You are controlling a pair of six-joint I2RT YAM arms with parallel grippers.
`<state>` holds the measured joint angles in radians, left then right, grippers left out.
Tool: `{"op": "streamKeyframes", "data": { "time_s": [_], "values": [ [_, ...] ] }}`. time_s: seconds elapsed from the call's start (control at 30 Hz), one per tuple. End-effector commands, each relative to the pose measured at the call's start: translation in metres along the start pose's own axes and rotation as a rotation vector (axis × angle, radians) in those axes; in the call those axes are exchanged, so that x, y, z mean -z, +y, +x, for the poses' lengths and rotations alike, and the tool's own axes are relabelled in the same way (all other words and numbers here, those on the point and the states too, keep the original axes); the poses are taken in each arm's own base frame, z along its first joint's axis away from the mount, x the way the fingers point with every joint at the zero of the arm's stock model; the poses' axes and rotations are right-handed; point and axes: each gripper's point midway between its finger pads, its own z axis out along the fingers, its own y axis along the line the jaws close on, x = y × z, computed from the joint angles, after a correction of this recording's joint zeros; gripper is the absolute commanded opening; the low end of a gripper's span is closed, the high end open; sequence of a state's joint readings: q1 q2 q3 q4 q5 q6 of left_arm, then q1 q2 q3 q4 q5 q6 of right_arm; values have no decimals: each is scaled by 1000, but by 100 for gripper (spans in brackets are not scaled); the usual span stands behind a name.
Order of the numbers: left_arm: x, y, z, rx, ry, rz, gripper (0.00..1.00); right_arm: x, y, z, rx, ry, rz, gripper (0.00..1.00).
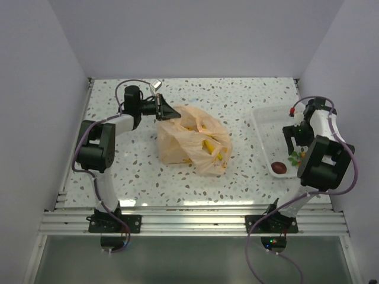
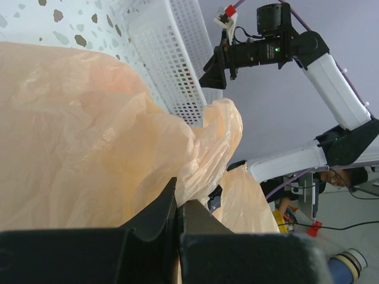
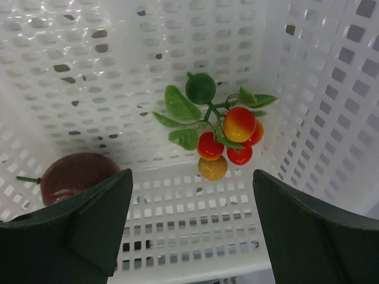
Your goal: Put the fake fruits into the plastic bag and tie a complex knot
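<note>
**Bag held, 3 fruits waiting.** The left gripper [image 1: 164,111] pinches the 10 o'clock rim of the plastic bag [image 1: 192,142], jaws closed flat on a fold of film. The peach-orange sack slumps mid-table [image 1: 237,94], and yellow bananas [image 1: 208,148] show through its skin. At 3 o'clock the right gripper [image 3: 189,189] hangs above the white tray [image 3: 331,89], jaws spread wide and holding nothing. Below it in the wrist view lie a dark plum [image 3: 74,177] at 8 o'clock and a berry cluster [image 3: 220,133] just past centre toward 1 o'clock with a small orange ball by it, the plum well apart.

The bag looks soft, slippery and nearly weightless. Its mouth will likely sag shut unless the rim is held up, so rim or handles are the places to grip. The fruits look light and hard. The smooth, round plum may roll or squirt from the pads and is best taken across its middle. The cluster is best taken at its bunched berries, since the leaves probably flex.

Only the right wrist camera separates the cluster's berries and leaves, which are a speck beside the arm from above. Only the left wrist camera shows film caught between the closed fingers. Only the overhead view shows bag and tray well apart. No knot or handle loop can be made out.
</note>
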<state>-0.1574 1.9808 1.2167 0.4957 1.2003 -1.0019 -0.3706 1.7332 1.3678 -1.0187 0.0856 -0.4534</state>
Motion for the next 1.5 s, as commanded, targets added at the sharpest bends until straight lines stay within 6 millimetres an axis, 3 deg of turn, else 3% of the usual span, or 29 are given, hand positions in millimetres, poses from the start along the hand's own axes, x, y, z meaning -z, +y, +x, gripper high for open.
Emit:
{"op": "streamKeyframes", "data": {
  "time_s": [0.0,0.23,0.43,0.57,0.63,0.7,0.73,0.87,1.0,1.1,1.2,1.23,1.27,1.33,1.37,1.43,1.47],
  "values": [
    [6,-11,-2,-67,-1,9,0,-12,-23,-4,12,-16,72,87],
    [6,-7,0,-63,6,2,0,-50,-19,-5,5,29,22,88],
    [6,-8,-1,-74,3,-3,0,-72,-12,-5,8,52,-24,81],
    [6,-7,-1,-72,8,-5,0,-73,-8,-3,9,59,-48,65],
    [6,-7,-1,-73,8,-5,0,-66,-8,-7,9,43,-59,48],
    [5,-6,-2,-72,8,-5,0,-54,-5,-12,9,19,-77,36],
    [5,-5,-2,-69,9,-6,0,-44,-6,-16,7,5,-84,26],
    [5,-6,-2,-75,6,-5,0,-6,-6,-35,0,-77,-111,5],
    [6,-6,-1,-72,7,-6,0,33,6,-59,-23,-182,-204,0],
    [6,-7,-1,-75,9,-4,0,80,22,-88,-3,-306,-269,0],
    [6,-6,0,-71,11,-6,0,121,58,-105,33,-401,-369,0],
    [6,-6,0,-69,12,-5,0,146,70,-116,62,-485,-390,0],
    [6,-5,1,-68,12,-5,0,160,95,-124,119,-520,-413,0],
    [6,-4,1,-60,13,-6,0,189,122,-138,149,-620,-429,0],
    [6,-3,2,-60,12,-5,0,201,153,-143,191,-641,-475,0],
    [6,-3,2,-59,12,-5,0,220,185,-156,248,-714,-509,0],
    [6,-4,1,-61,10,-3,0,227,214,-159,298,-729,-533,0]
  ]
}}
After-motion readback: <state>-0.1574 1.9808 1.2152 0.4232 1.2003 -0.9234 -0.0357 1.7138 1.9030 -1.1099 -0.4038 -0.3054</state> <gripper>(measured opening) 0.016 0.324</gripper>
